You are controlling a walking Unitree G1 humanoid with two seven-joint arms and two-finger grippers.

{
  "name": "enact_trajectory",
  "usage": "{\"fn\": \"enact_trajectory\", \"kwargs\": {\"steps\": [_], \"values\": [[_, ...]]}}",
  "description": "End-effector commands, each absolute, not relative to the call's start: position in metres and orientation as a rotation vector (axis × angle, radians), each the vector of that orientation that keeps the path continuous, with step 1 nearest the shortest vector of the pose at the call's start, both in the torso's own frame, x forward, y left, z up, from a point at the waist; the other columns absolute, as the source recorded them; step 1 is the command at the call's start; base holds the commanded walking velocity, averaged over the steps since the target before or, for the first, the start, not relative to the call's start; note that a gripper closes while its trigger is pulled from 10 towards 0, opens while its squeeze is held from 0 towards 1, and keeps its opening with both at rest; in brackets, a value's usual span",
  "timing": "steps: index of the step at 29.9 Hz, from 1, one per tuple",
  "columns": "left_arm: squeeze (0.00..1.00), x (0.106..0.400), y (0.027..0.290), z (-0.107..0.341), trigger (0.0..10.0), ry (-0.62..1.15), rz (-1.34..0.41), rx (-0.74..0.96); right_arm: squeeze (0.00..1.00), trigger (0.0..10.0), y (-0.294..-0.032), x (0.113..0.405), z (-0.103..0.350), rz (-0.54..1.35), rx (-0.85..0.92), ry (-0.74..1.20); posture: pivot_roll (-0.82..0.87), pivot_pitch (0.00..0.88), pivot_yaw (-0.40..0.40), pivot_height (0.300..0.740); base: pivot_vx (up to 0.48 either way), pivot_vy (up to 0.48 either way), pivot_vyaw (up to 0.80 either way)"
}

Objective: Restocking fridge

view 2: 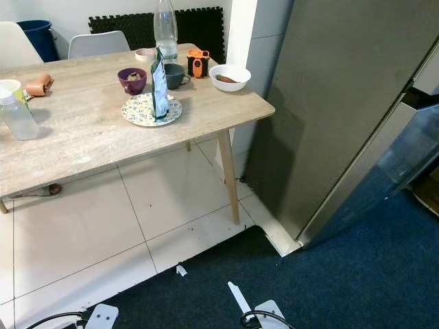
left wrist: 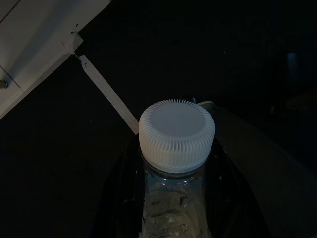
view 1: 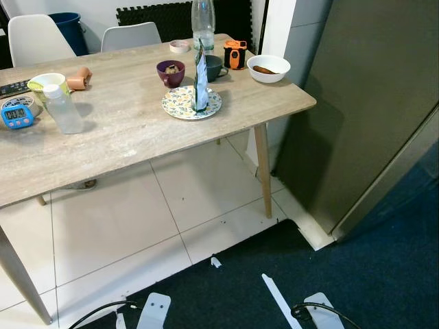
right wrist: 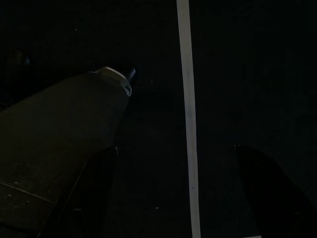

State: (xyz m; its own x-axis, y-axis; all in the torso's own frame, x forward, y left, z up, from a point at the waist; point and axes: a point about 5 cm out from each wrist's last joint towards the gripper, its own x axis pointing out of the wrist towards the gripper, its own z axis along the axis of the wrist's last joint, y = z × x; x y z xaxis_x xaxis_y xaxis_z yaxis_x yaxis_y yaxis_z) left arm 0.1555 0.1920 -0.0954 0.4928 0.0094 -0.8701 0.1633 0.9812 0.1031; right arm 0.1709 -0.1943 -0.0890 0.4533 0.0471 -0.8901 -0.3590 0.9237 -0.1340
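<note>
In the left wrist view my left gripper (left wrist: 173, 203) is shut on a clear plastic bottle (left wrist: 171, 208) with a white ribbed cap (left wrist: 177, 134), held above dark carpet. My right gripper (right wrist: 183, 193) hangs open over the same carpet with nothing between its black fingers (right wrist: 99, 188). The grey fridge (view 1: 363, 103) stands at the right, its door (view 2: 405, 157) closed. On the wooden table (view 1: 123, 137) are a tall clear bottle (view 1: 202, 24), a green pouch (view 1: 200, 75) upright on a patterned plate (view 1: 180, 104), and a small white-capped bottle (view 1: 63, 110).
The table also holds a purple bowl (view 1: 170, 72), a grey cup (view 1: 214, 66), an orange item (view 1: 235, 53), a white bowl (view 1: 268, 68) and a blue timer (view 1: 16, 114). Chairs (view 1: 130, 34) stand behind. A white strip (view 1: 278, 300) lies on the blue carpet (view 1: 384, 274); white tiles (view 1: 137, 219) lie under the table.
</note>
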Motion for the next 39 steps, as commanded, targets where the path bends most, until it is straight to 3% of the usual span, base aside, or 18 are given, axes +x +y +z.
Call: {"fn": "enact_trajectory", "kwargs": {"steps": [1,39], "values": [[0.00,0.1483,0.1735,-0.1004,10.0,1.084,-0.150,0.138,0.00,10.0,-0.1903,0.1576,-0.0953,0.270,-0.300,1.123,-0.03,0.091,-0.039,0.740,0.000,0.000,0.00],[0.00,0.1466,0.1741,-0.1009,10.0,1.085,-0.147,0.137,0.00,10.0,-0.1899,0.1574,-0.0954,0.269,-0.293,1.122,-0.04,0.095,-0.035,0.740,0.000,0.000,0.00]]}}
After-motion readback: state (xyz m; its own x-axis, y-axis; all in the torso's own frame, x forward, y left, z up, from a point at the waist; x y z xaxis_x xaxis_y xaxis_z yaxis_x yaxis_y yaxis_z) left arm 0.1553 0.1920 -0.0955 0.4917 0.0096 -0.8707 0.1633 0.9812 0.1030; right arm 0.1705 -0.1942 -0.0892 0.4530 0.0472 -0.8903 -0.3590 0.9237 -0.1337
